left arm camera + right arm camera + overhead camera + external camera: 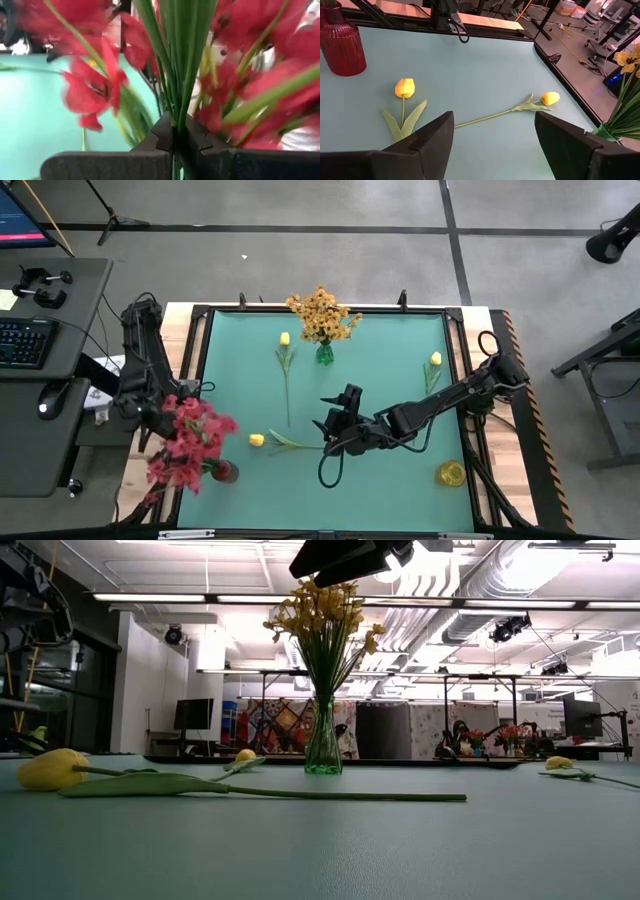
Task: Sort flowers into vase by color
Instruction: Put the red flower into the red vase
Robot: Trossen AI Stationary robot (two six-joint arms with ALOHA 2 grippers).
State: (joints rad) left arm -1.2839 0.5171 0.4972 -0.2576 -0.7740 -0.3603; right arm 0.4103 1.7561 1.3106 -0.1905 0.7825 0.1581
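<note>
Red-pink artificial flowers (188, 438) on green stems, pinched in the left gripper's (176, 145) jaws above the red glass vase (226, 471).
Right gripper (335, 427), jaws spread, hovers near the stem end of a yellow tulip lying on the teal worktop (380, 360).

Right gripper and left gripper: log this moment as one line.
left gripper: shut on red flowers | right gripper: open, near tulip | two more tulips loose on mat
</note>
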